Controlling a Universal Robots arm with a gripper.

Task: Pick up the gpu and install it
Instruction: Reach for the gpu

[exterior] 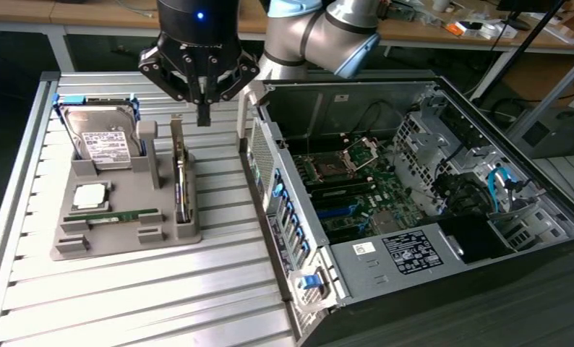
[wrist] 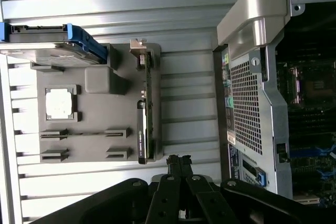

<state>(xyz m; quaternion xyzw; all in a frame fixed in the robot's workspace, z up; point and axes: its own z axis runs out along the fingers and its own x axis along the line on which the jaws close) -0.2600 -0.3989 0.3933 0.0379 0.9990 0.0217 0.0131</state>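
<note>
Fingers point(exterior: 203, 112) together, near but clear of the gpu point(exterior: 179, 177), upright in gray tray point(exterior: 123, 233).

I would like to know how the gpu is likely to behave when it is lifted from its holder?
The gpu stands on edge in the grey holder, so it may tip if nudged sideways. It looks like a thin board, probably stiff and light. As a bare circuit card, it is likely fragile.
</note>
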